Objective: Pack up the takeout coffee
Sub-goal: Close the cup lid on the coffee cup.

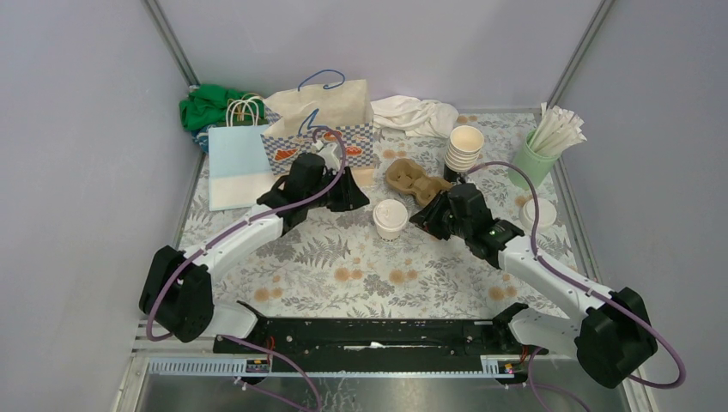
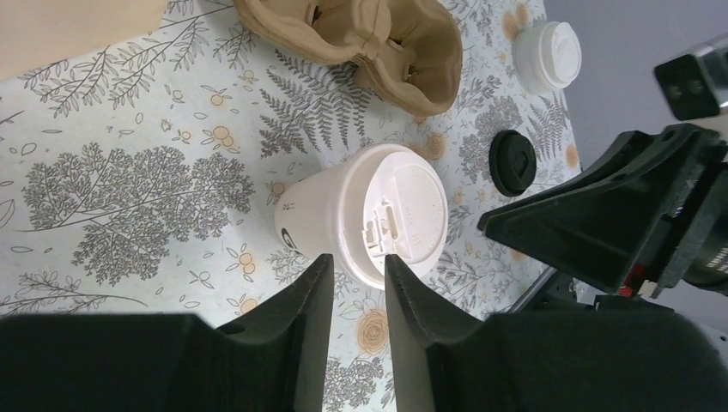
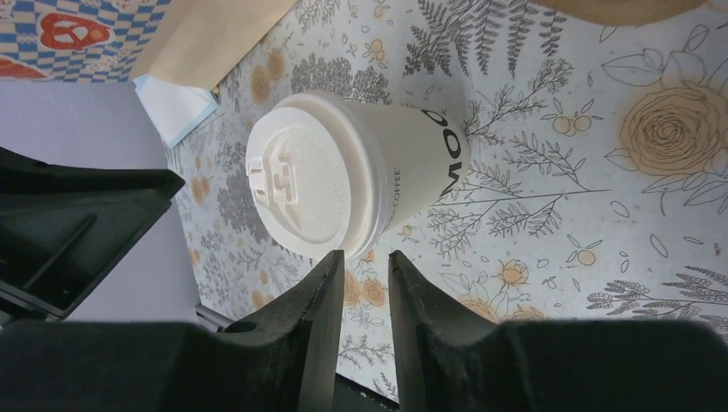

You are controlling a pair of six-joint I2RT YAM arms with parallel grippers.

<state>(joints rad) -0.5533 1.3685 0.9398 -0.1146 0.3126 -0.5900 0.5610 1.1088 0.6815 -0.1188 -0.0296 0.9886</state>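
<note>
The lidded cup [image 2: 309, 210] has a matt cream paper wall under a smooth, faintly shiny white plastic lid [image 2: 403, 215]. The cup carrier [image 2: 378, 43] is rough brown moulded pulp. The desk [image 2: 129, 180] wears a matt printed floral covering. The left hand [image 2: 356, 262] and right hand [image 3: 367, 257] are matt black plastic, slightly grainy.

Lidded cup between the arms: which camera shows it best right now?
Right wrist. The lidded cup fills the frame close up, with its lid top and dark side lettering both clear. Left wrist shows mostly its lid and part of the wall. Top external shows it small, from above.
</note>
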